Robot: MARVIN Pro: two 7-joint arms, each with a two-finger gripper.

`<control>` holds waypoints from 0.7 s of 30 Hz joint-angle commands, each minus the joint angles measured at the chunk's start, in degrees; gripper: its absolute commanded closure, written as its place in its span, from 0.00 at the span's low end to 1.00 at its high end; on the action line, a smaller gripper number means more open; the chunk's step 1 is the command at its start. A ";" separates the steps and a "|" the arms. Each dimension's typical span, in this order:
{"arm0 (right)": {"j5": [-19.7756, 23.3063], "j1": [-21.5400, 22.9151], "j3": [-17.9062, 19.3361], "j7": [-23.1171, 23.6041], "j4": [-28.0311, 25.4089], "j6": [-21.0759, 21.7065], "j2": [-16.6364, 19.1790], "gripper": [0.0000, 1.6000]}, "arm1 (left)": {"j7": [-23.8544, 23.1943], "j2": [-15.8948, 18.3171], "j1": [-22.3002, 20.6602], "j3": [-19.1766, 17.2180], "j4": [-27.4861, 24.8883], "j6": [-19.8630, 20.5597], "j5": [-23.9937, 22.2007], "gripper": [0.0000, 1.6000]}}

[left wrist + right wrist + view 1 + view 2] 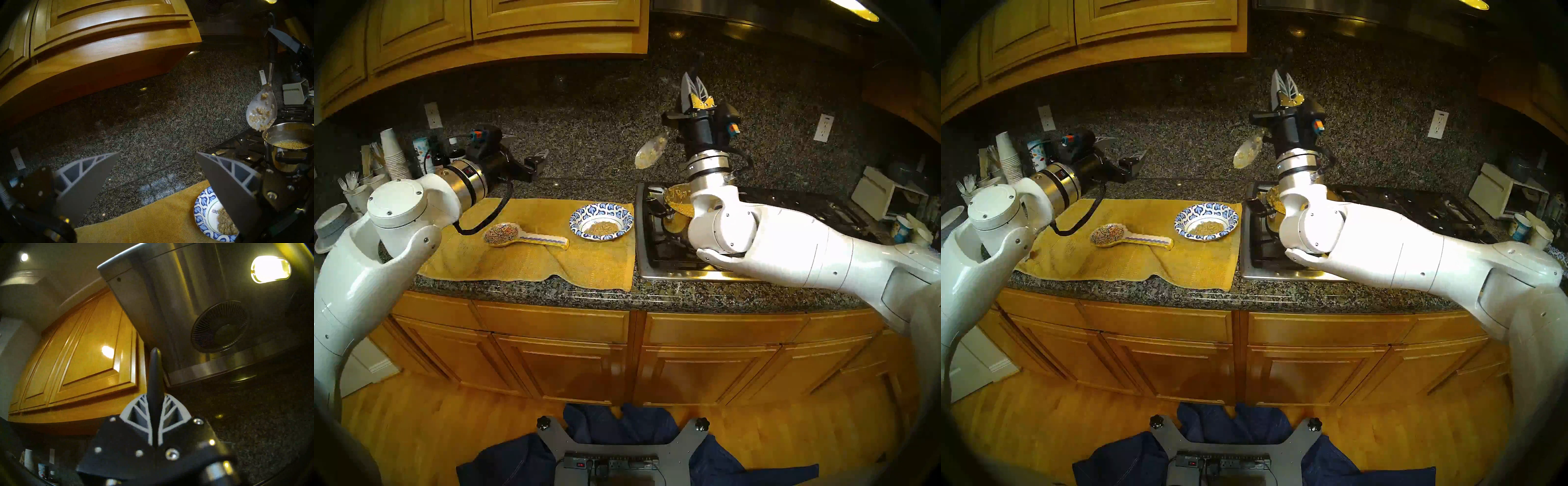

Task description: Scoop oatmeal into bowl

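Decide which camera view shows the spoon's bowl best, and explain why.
The left wrist view: the spoon faces it, close, with oatmeal bits plain inside. Both head views show it small and blurred. The right wrist view shows only the dark handle in the right hand.

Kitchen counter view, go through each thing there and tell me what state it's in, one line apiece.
Bowl: upright on the yellow towel, some oatmeal in its centre.
Pot: on the stove, uncovered, oatmeal inside.
Spoon: held up in the air, bowl end hanging down, bits of oatmeal stuck on it.
Spoon rest: lying on the towel, nothing on it.
Right tool: shut on the spoon's black handle.
Left tool: open, holding nothing.
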 commanded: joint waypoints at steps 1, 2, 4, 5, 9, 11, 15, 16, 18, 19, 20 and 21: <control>-0.56 0.64 2.37 -2.60 -2.45 0.13 7.23 1.00 | 0.15 -0.04 -1.81 -1.38 -0.68 -0.87 0.03 0.00; -0.63 0.38 2.48 -2.86 -2.37 0.11 7.49 1.00 | 0.15 -0.04 -1.81 -1.38 -0.68 -0.87 0.03 0.00; -0.59 -0.10 2.64 -3.43 -2.15 0.27 8.19 1.00 | 0.15 -0.03 -1.80 -1.38 -0.68 -0.85 0.03 0.00; -0.49 -0.32 2.49 -3.35 -2.85 0.33 9.54 1.00 | 0.16 -0.03 -1.80 -1.38 -0.68 -0.85 0.03 0.00; -0.52 -1.26 2.56 -3.89 -3.21 0.27 11.71 1.00 | 0.16 -0.02 -1.79 -1.37 -0.68 -0.84 0.03 0.00; -0.64 -2.01 2.45 -3.96 -3.94 0.12 13.48 1.00 | 0.16 -0.02 -1.79 -1.37 -0.68 -0.84 0.03 0.00; -0.99 -2.96 2.00 -3.48 -5.50 0.21 16.70 1.00 | 0.16 -0.02 -1.81 -1.37 -0.68 -0.86 0.03 0.00; -1.25 -3.26 1.89 -3.38 -5.37 0.30 17.19 1.00 | 0.16 -0.03 -1.81 -1.37 -0.68 -0.86 0.03 0.00; -1.57 -3.70 1.50 -2.95 -5.60 0.45 18.58 1.00 | 0.16 -0.03 -1.81 -1.37 -0.68 -0.87 0.03 0.00; -1.79 -3.91 1.36 -2.81 -5.49 0.47 18.92 1.00 | 0.16 -0.03 -1.82 -1.37 -0.68 -0.88 0.03 0.00; -2.04 -4.16 1.02 -2.46 -5.61 0.59 19.64 1.00 | 0.16 -0.03 -1.82 -1.37 -0.68 -0.88 0.03 0.00; -2.26 -4.42 0.78 -2.23 -5.86 0.64 20.29 1.00 | 0.16 -0.04 -1.82 -1.37 -0.68 -0.89 0.03 0.00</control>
